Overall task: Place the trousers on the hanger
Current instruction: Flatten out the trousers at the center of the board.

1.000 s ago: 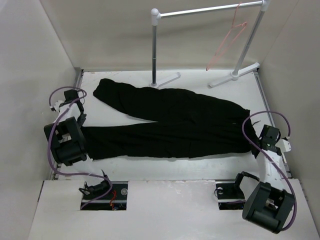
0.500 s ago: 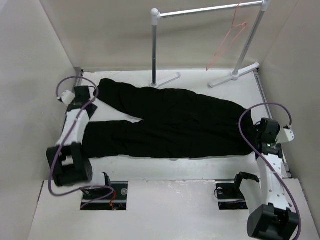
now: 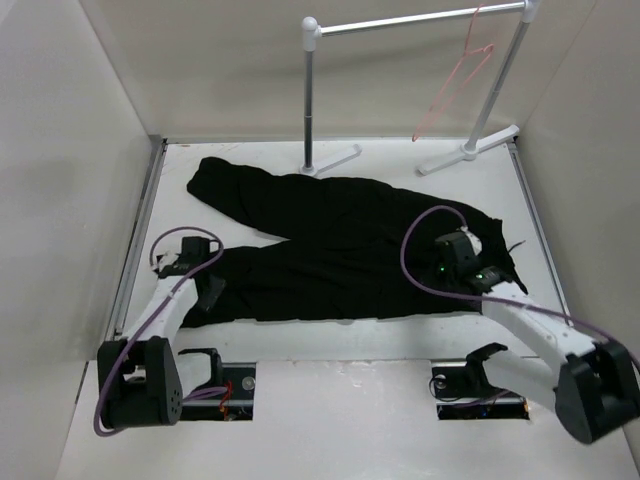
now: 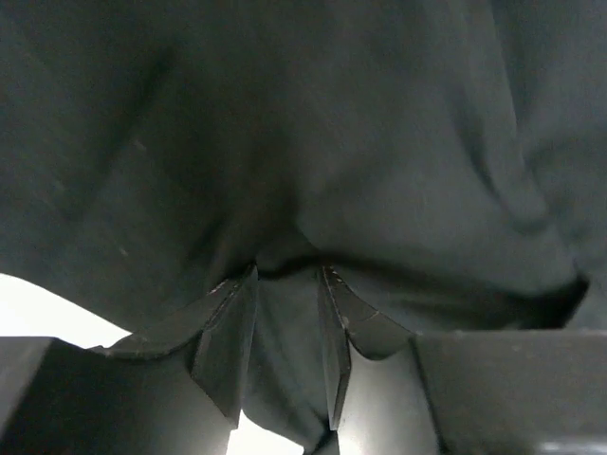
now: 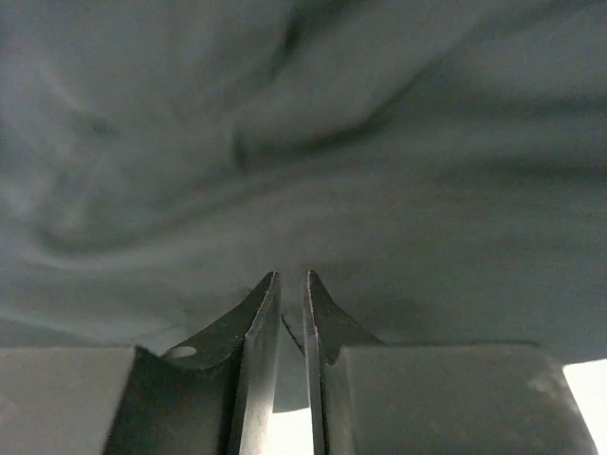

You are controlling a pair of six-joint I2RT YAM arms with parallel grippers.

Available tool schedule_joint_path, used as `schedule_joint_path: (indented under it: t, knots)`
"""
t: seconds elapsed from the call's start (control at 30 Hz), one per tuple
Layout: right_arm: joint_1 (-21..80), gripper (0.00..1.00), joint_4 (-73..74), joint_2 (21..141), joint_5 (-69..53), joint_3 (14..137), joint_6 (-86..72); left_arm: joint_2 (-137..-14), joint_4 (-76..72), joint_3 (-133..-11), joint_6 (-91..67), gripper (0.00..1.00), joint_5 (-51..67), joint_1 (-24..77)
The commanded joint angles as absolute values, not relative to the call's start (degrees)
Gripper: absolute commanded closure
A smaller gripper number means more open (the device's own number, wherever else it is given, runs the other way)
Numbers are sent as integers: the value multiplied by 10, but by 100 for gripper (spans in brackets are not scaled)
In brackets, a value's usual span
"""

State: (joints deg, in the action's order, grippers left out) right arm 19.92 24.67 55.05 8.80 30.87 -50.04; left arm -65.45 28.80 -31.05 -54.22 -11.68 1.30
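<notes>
While the trousers [image 3: 340, 235] lie flat, we see our left gripper [image 4: 286, 272] closing on a fold of the near leg at the left, our right gripper [image 5: 289, 275] nearly closed on cloth at the right.

White tubular garment rack [image 3: 400, 21] upright at far edge of white table [image 3: 250, 155], right of centre.

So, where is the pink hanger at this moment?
In the top view the hanger hangs at the far right from the white rack, close to its right post, beyond the trousers and apart from them.
</notes>
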Motion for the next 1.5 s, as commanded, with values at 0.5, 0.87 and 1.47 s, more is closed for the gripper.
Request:
schedule_joint_path:
  t: [0.5,0.87,1.47]
  knots:
    - [80,72,277,486,18,240,-560,-601,381,-402,-436,38,-164,-148]
    - [101,71,278,518,66,305,-476,-642,381,-400,-468,50,-162,-110]
    - [86,63,338,531,99,274,-566,-651,396,-456,-446,44,-207,-207]
